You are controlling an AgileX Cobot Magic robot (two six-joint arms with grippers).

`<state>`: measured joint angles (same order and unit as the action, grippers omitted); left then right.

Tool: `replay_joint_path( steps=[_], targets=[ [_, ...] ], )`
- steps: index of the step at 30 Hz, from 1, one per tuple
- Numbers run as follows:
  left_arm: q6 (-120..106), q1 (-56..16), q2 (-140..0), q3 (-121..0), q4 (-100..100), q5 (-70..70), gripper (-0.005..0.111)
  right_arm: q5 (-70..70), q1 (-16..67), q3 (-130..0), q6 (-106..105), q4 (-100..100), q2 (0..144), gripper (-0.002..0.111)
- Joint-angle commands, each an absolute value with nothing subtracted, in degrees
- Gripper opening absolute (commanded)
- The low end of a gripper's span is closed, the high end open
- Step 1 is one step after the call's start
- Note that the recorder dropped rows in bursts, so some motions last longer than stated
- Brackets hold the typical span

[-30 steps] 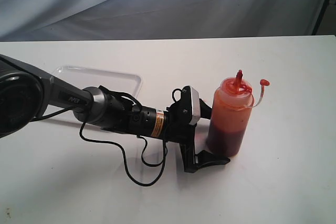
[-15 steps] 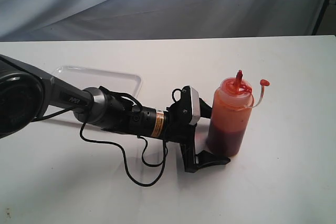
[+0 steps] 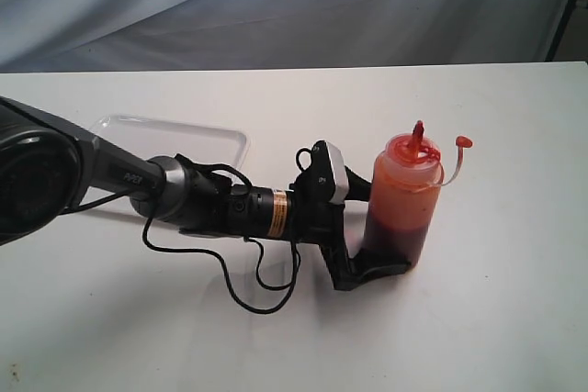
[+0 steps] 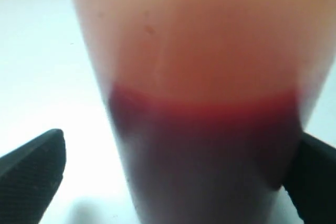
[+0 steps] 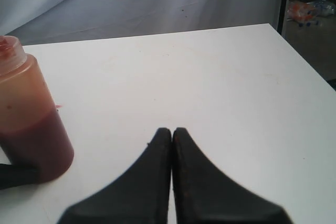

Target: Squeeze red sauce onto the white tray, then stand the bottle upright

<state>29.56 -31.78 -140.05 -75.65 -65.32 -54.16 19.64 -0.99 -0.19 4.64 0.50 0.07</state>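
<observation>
The bottle stands upright on the white table, right of centre, its red nozzle up and its small cap hanging open on a tether. Dark red sauce fills its lower half. My left gripper is open and low at the bottle's base, one finger on each side. In the left wrist view the bottle fills the frame, with a gap between it and one finger. The white tray lies behind the left arm, partly hidden. My right gripper is shut on nothing, well clear of the bottle.
The left arm and its loose black cable stretch across the table from the left. A grey cloth backdrop hangs behind the table. The table's far right edge shows in the right wrist view, with clutter beyond it.
My left gripper has slid a little toward the bottle, so its near finger now reaches along the base. The bottle and the right gripper have not moved.
</observation>
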Motion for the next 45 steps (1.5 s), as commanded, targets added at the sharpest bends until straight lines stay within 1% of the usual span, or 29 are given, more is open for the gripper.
replay_joint_path(
  steps=[1, 13, 17, 29, 45],
  targets=[
    [29.48, -32.63, -141.35, -75.61, -63.65, -54.62, 0.105, 19.33, -1.09, 0.00, 4.78, 0.37, 0.00, 0.000],
    [29.42, -32.76, -141.60, -75.61, -61.59, -58.25, 0.105, 19.33, -1.09, 0.00, 4.78, 0.37, 0.00, 0.000],
    [25.66, -33.58, -142.58, -75.85, -59.96, -59.18, 0.105, 19.33, -1.09, 0.00, 4.78, 0.37, 0.00, 0.000],
    [30.44, -34.28, -147.11, -83.92, -60.73, -59.08, 0.105, 19.33, -1.09, 0.00, 4.78, 0.37, 0.00, 0.000],
    [31.04, -34.28, -147.45, -84.34, -59.96, -58.93, 0.105, 19.33, -1.09, 0.00, 4.78, 0.37, 0.00, 0.000]
  ],
)
